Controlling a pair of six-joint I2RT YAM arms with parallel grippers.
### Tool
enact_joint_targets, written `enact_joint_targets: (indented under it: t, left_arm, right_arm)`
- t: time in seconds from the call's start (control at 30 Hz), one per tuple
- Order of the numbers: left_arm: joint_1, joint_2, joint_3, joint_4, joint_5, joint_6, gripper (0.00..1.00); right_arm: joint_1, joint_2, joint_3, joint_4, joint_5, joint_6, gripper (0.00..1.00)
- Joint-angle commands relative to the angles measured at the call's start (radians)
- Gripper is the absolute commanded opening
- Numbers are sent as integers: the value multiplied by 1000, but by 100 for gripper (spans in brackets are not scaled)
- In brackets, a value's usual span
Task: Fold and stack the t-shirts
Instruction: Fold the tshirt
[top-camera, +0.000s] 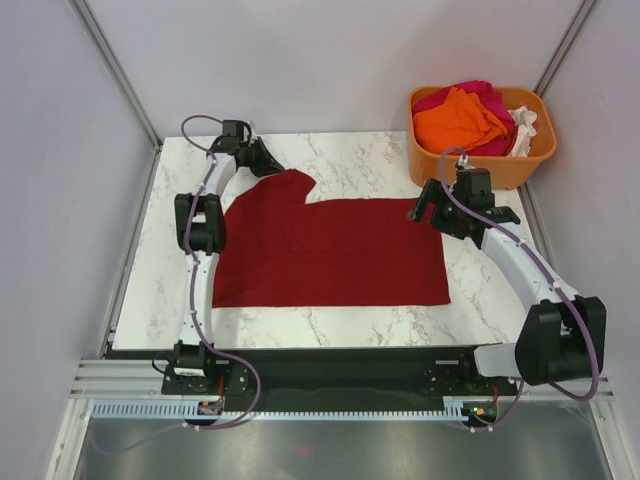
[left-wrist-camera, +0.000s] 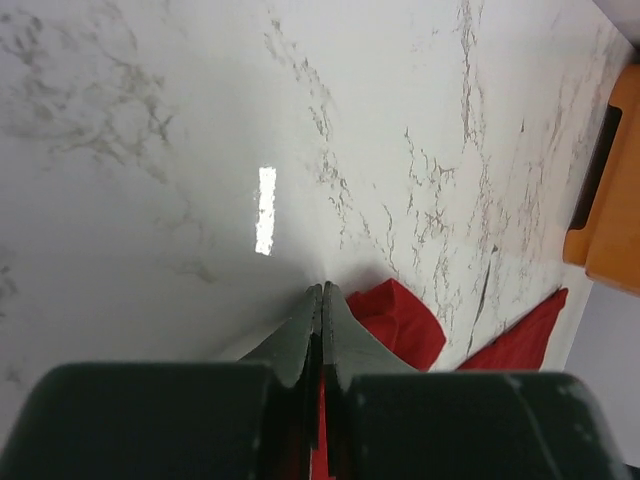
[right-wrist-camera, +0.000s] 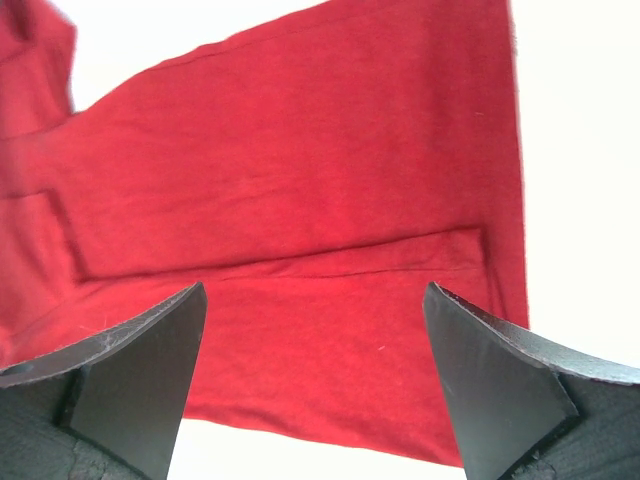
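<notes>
T-shirts (top-camera: 465, 118) fill the orange tub (top-camera: 470, 172); dark red t-shirt (top-camera: 330, 250) lies outside.

orange plastic tub (top-camera: 482, 170) stands at the marble table's (top-camera: 370, 165) far right corner.

walls (top-camera: 330, 60): plain pale grey | table (top-camera: 350, 160): white marble-patterned | light: glare (left-wrist-camera: 265, 210) on tabletop

Left arm (top-camera: 203, 225) stretched toward 12 o'clock, wrist bent toward 3 o'clock. Left gripper (left-wrist-camera: 322, 300) pinched tight, dark red t-shirt (left-wrist-camera: 400, 322) beside the fingers. Right arm (top-camera: 515, 255) angled toward 10 o'clock. Right gripper (right-wrist-camera: 315, 290) spread wide, facing 9 o'clock.
</notes>
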Motion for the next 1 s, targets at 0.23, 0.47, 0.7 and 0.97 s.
enact_joint_targets:
  t: [0.23,0.47,0.7,0.97]
  left_arm:
    - [41,-75,-60,10,4,110,77]
    - [27,-164,-184,14,139,151,90]
    - [-5,-207,-260,13,93,243,85]
    - [-47,-192,-273,-13,-12,289,68]
  right_arm:
    - [-4,207,120,47,50,22,98]
    - [-4,200,91,61,50,19,98]
    - [-3,183,66,67,32,18,98]
    - [-6,175,53,67,29,10,98]
